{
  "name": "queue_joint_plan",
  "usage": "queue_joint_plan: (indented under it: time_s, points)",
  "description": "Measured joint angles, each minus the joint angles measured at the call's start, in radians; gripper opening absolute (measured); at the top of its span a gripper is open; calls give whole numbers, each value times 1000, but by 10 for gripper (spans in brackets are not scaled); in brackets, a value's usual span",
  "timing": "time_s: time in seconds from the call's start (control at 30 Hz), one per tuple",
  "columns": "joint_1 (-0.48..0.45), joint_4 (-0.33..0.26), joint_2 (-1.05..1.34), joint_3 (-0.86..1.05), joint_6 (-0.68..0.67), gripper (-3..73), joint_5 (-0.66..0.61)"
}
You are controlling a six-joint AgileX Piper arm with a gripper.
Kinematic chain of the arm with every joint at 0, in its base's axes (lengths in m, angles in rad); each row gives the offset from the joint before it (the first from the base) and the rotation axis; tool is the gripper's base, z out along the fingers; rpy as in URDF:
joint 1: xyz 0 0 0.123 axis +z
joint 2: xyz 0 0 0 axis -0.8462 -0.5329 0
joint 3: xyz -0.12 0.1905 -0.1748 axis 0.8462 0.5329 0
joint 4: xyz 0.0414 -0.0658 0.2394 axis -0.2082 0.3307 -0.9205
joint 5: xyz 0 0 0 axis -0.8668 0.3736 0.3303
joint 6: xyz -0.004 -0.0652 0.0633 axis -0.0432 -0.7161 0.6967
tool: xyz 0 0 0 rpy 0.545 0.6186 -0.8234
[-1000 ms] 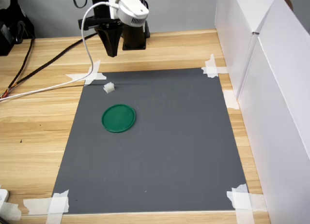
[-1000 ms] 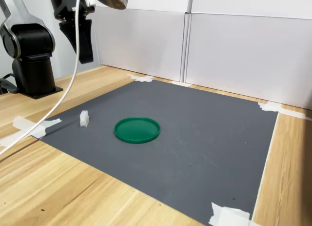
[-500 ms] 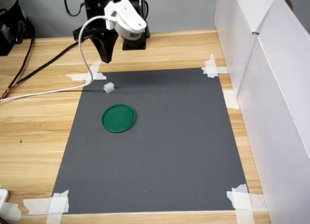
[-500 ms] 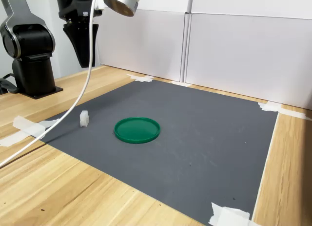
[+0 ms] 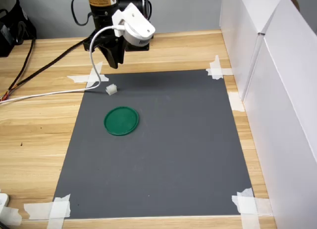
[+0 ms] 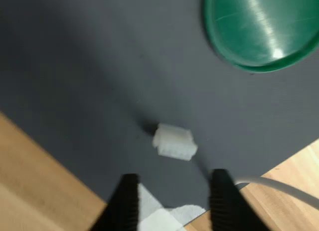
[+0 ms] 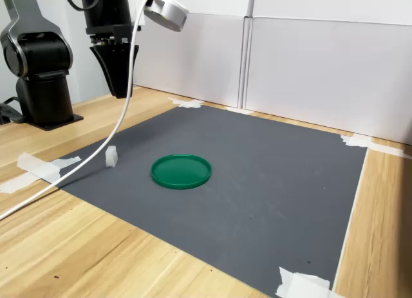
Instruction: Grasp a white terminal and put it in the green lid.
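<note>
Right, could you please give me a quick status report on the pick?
Gripper open, empty, above the mat. White terminal loose on the grey mat, apart from the green lid. Nothing between fingers and terminal.

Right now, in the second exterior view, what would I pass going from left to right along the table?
The black robot base → white terminal → green lid → white tape at the grey mat's far right corner.
</note>
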Motion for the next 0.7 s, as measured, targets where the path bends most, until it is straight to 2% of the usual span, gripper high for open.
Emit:
queue_joint_plan:
  time_s: [0.1,0.23,0.3,0.4,0.57,0.7]
  points:
    - [0,19,-13,-1,65,527,14]
    - [-1,49,-29,-1,116,619,33]
    - [-17,44,-29,-4,119,636,40]
    - [-82,0,-29,-13,105,639,46]
    - [-188,-80,-29,-13,-18,639,24]
    - [-216,-121,-30,-12,-77,639,-19]
